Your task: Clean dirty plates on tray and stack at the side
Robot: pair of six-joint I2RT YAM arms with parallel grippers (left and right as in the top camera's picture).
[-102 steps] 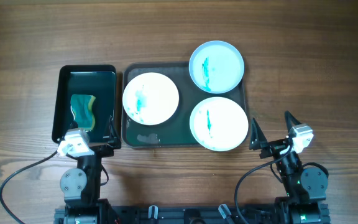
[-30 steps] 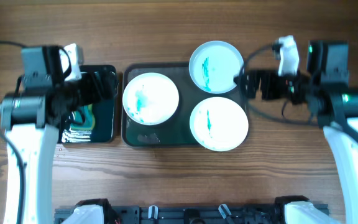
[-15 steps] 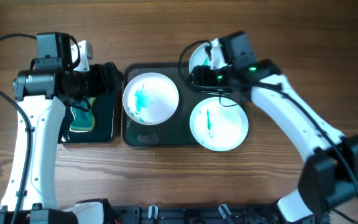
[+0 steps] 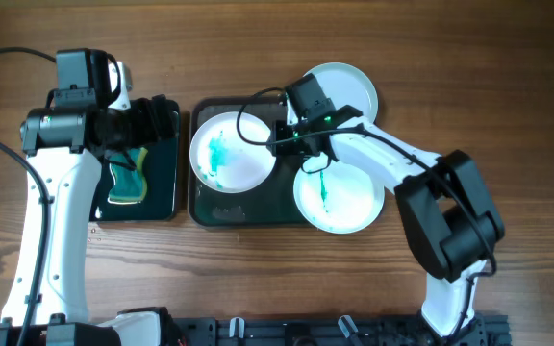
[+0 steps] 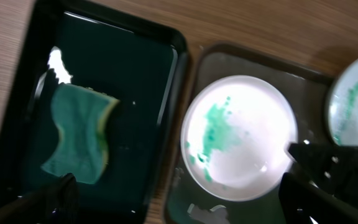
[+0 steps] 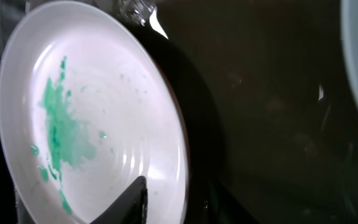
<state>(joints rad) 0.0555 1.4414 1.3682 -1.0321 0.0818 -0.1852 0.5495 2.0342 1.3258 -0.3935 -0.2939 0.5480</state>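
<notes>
1. Your right gripper [image 4: 282, 136] has swung from right of the tray to the left plate's [image 4: 227, 152] right rim, on the tray [image 4: 221, 208]; I can't tell its opening.
2. Your left gripper [image 5: 176, 182], spread wide, hangs near the sponge [image 5: 79, 134]: no wiping yet.

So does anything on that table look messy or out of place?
Yes. The left plate and the near-right plate carry green smears, and the far-right plate overhangs the tray at its back corner instead of lying fully inside.

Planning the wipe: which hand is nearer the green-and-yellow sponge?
Left. Left hand hovers over the black tray holding the sponge; right hand is beside the green-smeared white plate.
</notes>
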